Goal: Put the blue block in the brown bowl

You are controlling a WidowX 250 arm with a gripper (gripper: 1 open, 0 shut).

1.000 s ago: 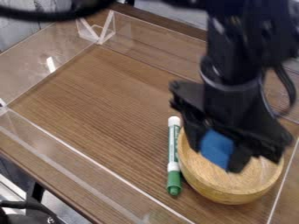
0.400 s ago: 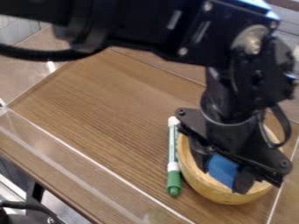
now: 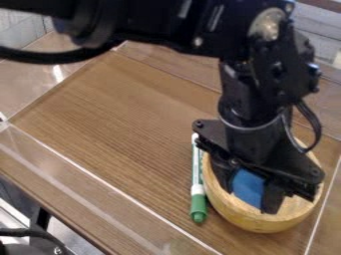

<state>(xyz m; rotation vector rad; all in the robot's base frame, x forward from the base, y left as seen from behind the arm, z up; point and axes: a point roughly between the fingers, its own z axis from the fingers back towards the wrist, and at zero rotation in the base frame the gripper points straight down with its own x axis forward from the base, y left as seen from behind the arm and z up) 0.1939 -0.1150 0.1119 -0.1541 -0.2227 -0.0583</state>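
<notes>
1. Blue block (image 3: 249,185) sits clamped between the tool's (image 3: 256,191) closed jaws, directly over the brown bowl (image 3: 296,212).
2. Its long axis looks roughly upright; release drops it inside.

One blue block (image 3: 249,186), held in the one gripper (image 3: 256,191); one brown bowl (image 3: 246,212) directly beneath that gripper; one green-and-white marker pen (image 3: 197,186) lying just to the gripper's left, along the bowl's rim; one wooden table (image 3: 107,110) under it all; one black robot arm (image 3: 253,80)
</notes>
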